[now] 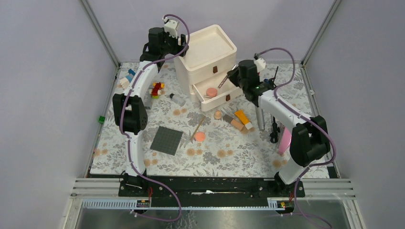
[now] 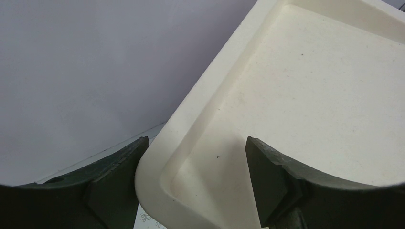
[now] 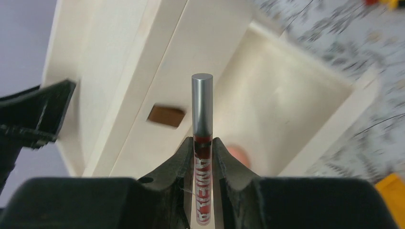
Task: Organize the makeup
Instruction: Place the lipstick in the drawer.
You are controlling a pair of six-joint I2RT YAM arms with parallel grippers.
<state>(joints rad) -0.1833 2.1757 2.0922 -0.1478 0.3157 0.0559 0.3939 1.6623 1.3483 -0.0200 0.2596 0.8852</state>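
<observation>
Makeup point(image 1: 232, 121) is split between the flower-patterned counter point(image 1: 215, 160) and a cream two-drawer cabinet point(image 1: 206, 67) at the back. The cabinet's lower drawer point(image 1: 217, 98) is pulled out and has one salmon-pink round disc point(image 1: 211, 91) in it. The upper drawer point(image 1: 210, 72), with a brown tab handle, is closed, and a shallow rimmed top tray point(image 2: 305, 95) caps the cabinet.

The right tool point(image 3: 204, 143) is clenched on a slim tube with a silver-grey cap and red contents point(image 3: 202, 105), which hangs above the open drawer with its cap pointing toward the cabinet front. The left tool point(image 2: 193, 148) is spread and grips nothing. Its fingers straddle a corner of the tray rim, one outside and one inside.

In front of the drawer lie an orange tube point(image 1: 242, 117) and, just beside it, a dark-capped beige tube point(image 1: 234, 122). A second salmon-pink disc point(image 1: 200, 136) lies next to a thin brush point(image 1: 198, 128). A black-capped clear bottle point(image 1: 177, 99) lies to the left of the cabinet, and a silver-grey tube point(image 1: 260, 118) is near the right arm. A dark grey square baseplate point(image 1: 166, 140) and coloured building bricks point(image 1: 156, 89) share the left half.
</observation>
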